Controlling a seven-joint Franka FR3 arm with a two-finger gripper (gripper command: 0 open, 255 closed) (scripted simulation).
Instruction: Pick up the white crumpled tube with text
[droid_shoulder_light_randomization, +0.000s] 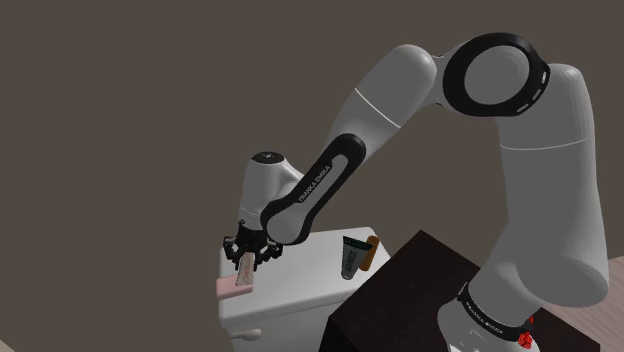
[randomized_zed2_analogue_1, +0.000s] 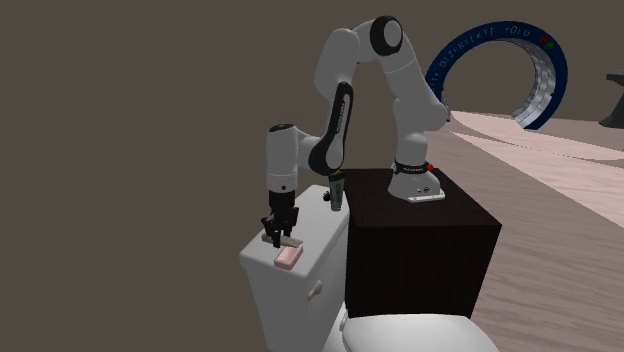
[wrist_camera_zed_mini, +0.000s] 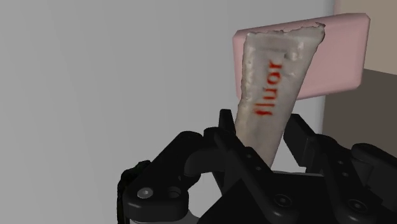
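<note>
You have the gripper (droid_shoulder_light_randomization: 247, 250) closed on the white crumpled tube (wrist_camera_zed_mini: 272, 86), its black fingers clasping one end; red lettering runs along the tube; in the shoulder view it hangs from the fingers over a pink bar (droid_shoulder_light_randomization: 229, 287) on the white toilet tank lid (droid_shoulder_light_randomization: 305, 270); whether its tip touches the bar you cannot tell; a green tube (droid_shoulder_light_randomization: 349, 258) stands at the lid's end nearest the dark stand (droid_shoulder_light_randomization: 400, 300).

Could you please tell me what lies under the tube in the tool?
A pink bar on the white tank lid lies beneath the tube. The tube covers part of the bar.
</note>
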